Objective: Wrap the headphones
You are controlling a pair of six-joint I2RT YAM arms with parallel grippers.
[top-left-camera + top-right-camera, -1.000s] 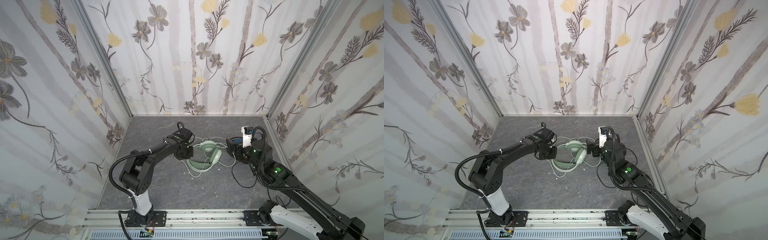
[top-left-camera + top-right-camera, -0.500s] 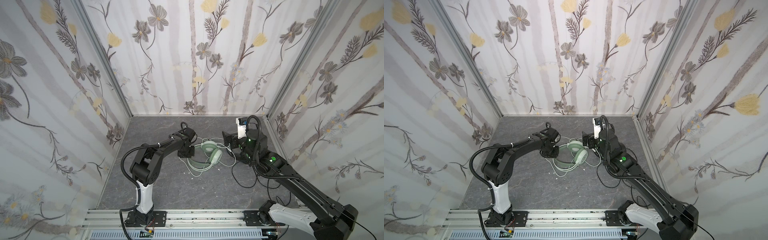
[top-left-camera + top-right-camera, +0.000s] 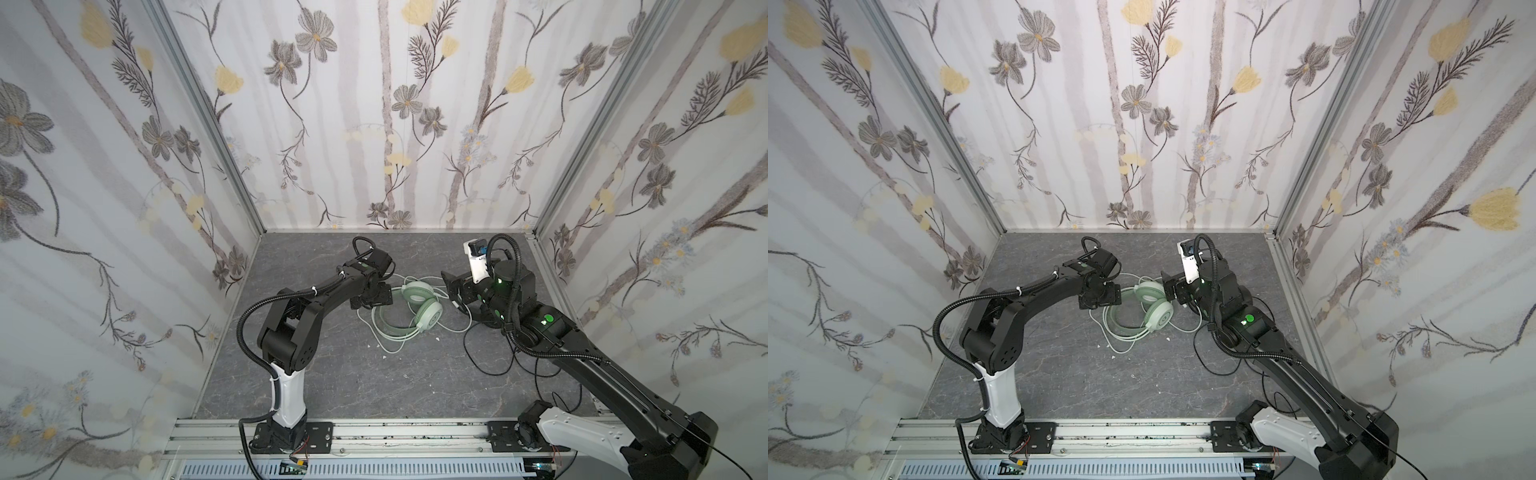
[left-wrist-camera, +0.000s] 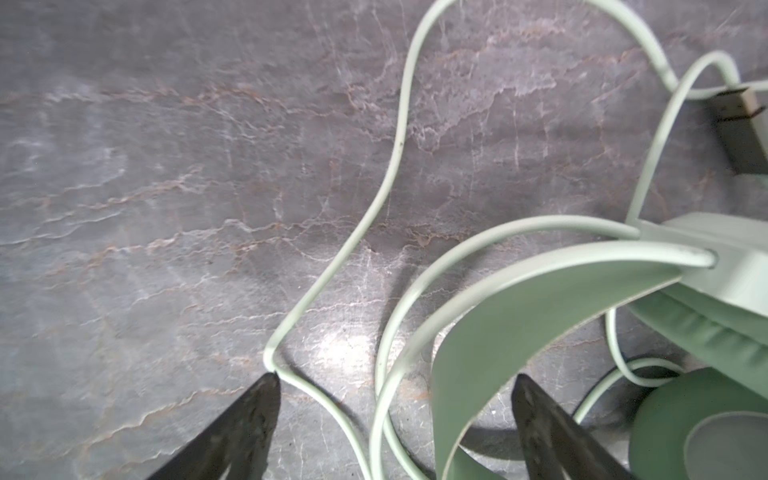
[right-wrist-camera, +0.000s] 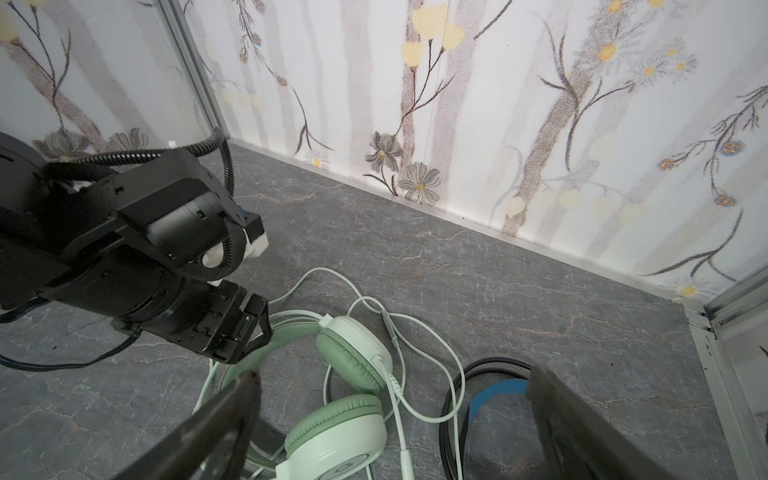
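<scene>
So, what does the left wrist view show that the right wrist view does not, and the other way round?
Only the left wrist view: the left hand from its own side, jaws wide apart, and a sharp kink in the whitish-green cable at one fingertip. Only the right wrist view: the black headset with a blue inner headband, the flowered walls, the open right hand. Both: the pale mint green over-ear headset and the grey marbled tabletop.

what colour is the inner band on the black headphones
Blue. The inner band of the black headphones shows best in the right wrist view.
</scene>
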